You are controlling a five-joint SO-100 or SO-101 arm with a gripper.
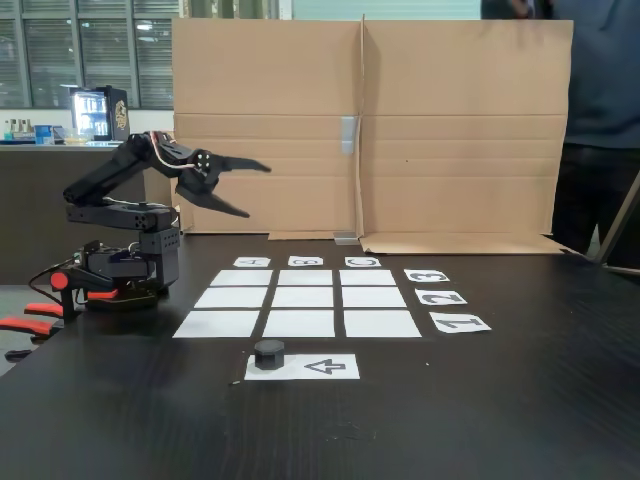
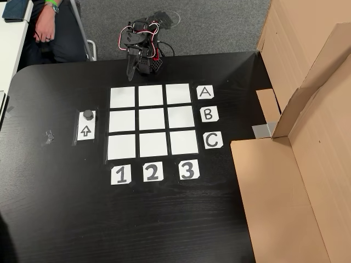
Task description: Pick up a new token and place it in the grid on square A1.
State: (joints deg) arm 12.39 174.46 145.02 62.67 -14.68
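On the paper strip (image 2: 86,126) printed with an arrow, at the end away from the arrowhead's base, sat the token (image 2: 88,114), one small black puck and the only one to be seen. It looked light, hard and stiff, likely a little slick on its sides; a judgement only, but the best hold would be across its low round wall, fingers closing from either side just above the paper, since the narrower top offers less to pinch.

Just beside the strip lay the grid (image 2: 152,121): nine blank white squares, three by three, all bare. Six small labels edged it, A, B, C along one side and 1, 2, 3 along another. Square B1, the edge cell in line with B and 1, was the grid cell nearest the token's end of the strip in the other view.

Beyond the grid stood the one arm, its gripper (image 1: 246,190) raised well above the table (image 1: 520,400) with jaws spread wide and holding nothing. Cardboard sheets (image 1: 450,130) walled the far edge, and a person's hand (image 2: 44,27) rested nearby.
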